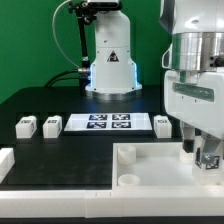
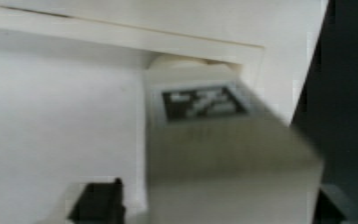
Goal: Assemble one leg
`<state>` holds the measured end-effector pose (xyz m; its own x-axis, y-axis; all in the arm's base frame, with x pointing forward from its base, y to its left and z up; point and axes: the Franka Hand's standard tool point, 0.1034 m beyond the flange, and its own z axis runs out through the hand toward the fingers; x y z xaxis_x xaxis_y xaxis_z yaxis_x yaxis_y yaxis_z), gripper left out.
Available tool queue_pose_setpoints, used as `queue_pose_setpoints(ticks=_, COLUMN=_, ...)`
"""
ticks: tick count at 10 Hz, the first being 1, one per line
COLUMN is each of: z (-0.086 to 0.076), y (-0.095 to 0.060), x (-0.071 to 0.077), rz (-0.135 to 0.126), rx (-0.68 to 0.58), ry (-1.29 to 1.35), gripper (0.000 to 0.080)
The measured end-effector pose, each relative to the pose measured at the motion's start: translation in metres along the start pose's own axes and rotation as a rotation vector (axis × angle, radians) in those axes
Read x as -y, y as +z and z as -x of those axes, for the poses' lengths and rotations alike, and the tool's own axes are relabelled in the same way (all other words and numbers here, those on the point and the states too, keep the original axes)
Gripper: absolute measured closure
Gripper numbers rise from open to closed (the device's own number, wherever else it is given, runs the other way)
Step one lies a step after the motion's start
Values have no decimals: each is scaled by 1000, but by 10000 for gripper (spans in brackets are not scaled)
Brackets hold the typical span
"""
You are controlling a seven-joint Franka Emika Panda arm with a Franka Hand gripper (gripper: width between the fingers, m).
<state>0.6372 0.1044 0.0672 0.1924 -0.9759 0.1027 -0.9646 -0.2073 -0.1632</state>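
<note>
My gripper (image 1: 206,158) hangs over the right end of the large white tray (image 1: 150,165) in the exterior view. In the wrist view the gripper (image 2: 220,205) is around a leg (image 2: 211,130), a white block with a black-and-white marker on its face. The leg sits between a dark finger (image 2: 101,200) and the other finger at the far side. The leg's far end points at the tray's raised edge (image 2: 140,45). Whether it touches the tray is not visible. Three more legs (image 1: 27,126) (image 1: 51,125) (image 1: 163,123) lie on the black table.
The marker board (image 1: 108,123) lies flat between the loose legs. The robot base (image 1: 110,60) stands behind it. A white part (image 1: 5,160) sits at the exterior view's left edge. A round socket (image 1: 128,181) shows in the tray's front rim.
</note>
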Motion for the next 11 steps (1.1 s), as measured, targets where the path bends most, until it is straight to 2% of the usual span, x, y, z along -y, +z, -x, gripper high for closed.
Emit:
queue_pose_setpoints(ticks=1, z=0, y=0, x=0, rz=0, rx=0, ry=0, gripper=293)
queue_pose_setpoints(ticks=2, z=0, y=0, x=0, rz=0, rx=0, ry=0, gripper=180)
queue_pose_setpoints(ticks=5, z=-2, y=0, x=0, rz=-4, rx=6, ry=11, gripper=151)
queue_pose_setpoints(ticks=8, z=-1, y=0, x=-1, rz=3, rx=-12, ry=-362, gripper=151)
queue_pose_setpoints(ticks=9, z=8, y=2, x=-1, rz=26, rx=-35, ry=-597, gripper=151)
queue_pose_setpoints(ticks=10, z=16, y=0, x=4, rz=36, rx=-36, ry=-776, gripper=151)
queue_pose_setpoints(ticks=11, z=18, y=-3, x=6, rz=32, rx=-30, ry=-987, gripper=151)
